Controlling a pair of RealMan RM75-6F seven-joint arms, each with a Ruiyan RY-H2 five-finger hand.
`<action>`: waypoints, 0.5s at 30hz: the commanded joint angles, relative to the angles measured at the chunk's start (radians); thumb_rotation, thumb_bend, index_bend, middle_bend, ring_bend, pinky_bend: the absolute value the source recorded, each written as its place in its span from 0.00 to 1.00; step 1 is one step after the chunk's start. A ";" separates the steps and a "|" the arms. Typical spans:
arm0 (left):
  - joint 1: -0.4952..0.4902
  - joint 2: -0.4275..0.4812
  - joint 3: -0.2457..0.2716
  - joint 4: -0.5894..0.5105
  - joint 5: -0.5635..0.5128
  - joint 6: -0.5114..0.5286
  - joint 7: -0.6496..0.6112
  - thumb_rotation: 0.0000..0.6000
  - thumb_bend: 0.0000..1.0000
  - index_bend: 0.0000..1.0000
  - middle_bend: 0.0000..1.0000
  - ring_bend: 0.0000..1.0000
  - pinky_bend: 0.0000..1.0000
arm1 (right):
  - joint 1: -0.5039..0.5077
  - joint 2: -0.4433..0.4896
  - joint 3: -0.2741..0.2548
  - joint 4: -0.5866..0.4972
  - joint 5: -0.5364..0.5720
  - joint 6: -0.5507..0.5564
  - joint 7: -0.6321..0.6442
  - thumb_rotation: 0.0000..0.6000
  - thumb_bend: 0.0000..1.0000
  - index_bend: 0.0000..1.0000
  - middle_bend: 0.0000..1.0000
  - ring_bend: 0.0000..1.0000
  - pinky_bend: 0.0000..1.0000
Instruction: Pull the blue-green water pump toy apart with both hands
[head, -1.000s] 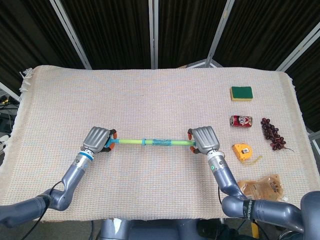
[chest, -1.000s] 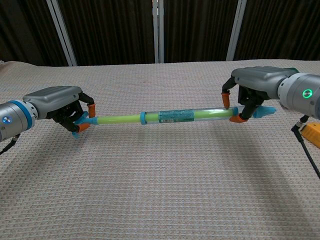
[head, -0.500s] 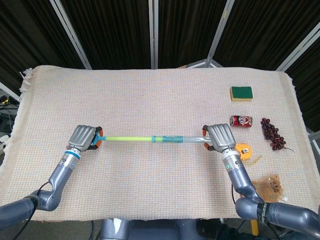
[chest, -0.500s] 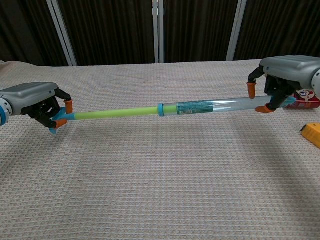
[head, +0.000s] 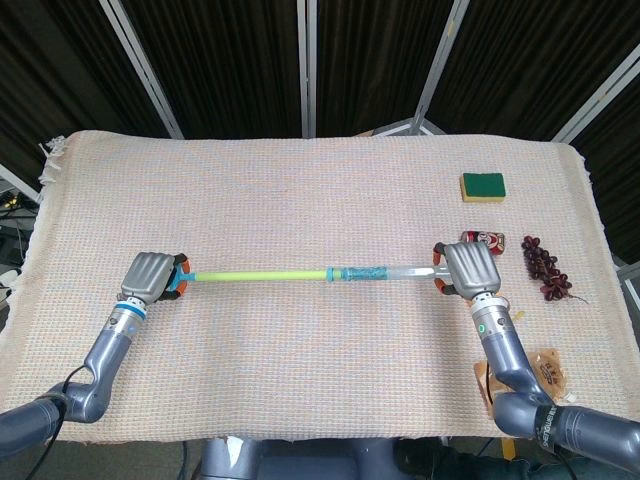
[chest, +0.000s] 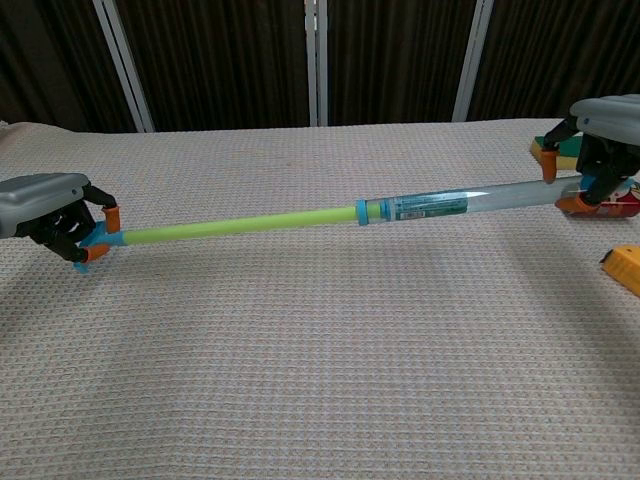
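The water pump toy is stretched out above the table: a yellow-green plunger rod runs left out of a clear tube with a blue-green label and collar. My left hand grips the blue handle at the rod's left end. My right hand grips the tube's right end. The rod is drawn far out, but its inner end still sits in the collar.
To the right lie a green-and-yellow sponge, a red can just behind my right hand, dark grapes and a snack packet. A yellow tape measure shows at the chest view's right edge.
Both hands have moved outward, left hand to the left and right hand to the right. The rod has slid much further out of the tube, lengthening the toy.
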 joint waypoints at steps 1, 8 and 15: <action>0.002 -0.003 0.002 0.007 0.005 0.001 -0.010 1.00 0.56 0.75 0.84 0.82 1.00 | -0.006 0.001 -0.002 0.009 -0.003 -0.006 0.010 1.00 0.38 0.65 1.00 1.00 1.00; 0.003 -0.006 0.004 0.018 0.008 -0.003 -0.015 1.00 0.56 0.75 0.84 0.82 1.00 | -0.017 -0.005 -0.006 0.033 -0.018 -0.009 0.026 1.00 0.38 0.65 1.00 1.00 1.00; 0.007 -0.014 0.006 0.027 0.008 -0.001 -0.018 1.00 0.55 0.73 0.84 0.82 1.00 | -0.026 0.001 -0.003 0.043 -0.023 -0.010 0.033 1.00 0.38 0.62 1.00 1.00 1.00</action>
